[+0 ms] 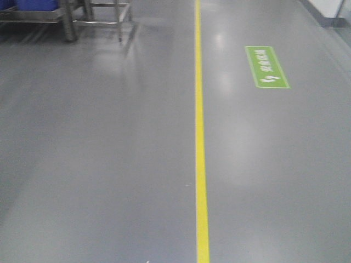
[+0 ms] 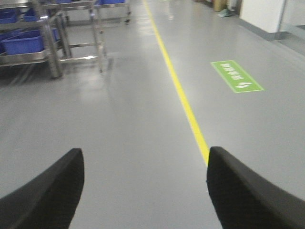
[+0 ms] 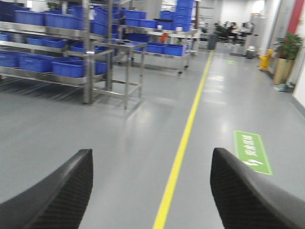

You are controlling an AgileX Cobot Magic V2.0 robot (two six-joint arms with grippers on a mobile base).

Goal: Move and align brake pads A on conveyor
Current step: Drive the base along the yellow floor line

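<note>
The brake pads A and the conveyor are out of view in every frame. My left gripper [image 2: 144, 155] is open, its two black fingers wide apart above bare grey floor with nothing between them. My right gripper [image 3: 151, 155] is open too, held over the floor with the yellow line running between its fingers. Neither gripper shows in the front view.
A yellow floor line [image 1: 201, 137] runs straight ahead. A green floor sign [image 1: 267, 67] lies right of it. Steel racks [image 3: 86, 57] with blue bins [image 3: 71, 68] stand to the left. A steel table frame [image 1: 71, 16] is at the far left. A potted plant [image 3: 286, 52] stands far right.
</note>
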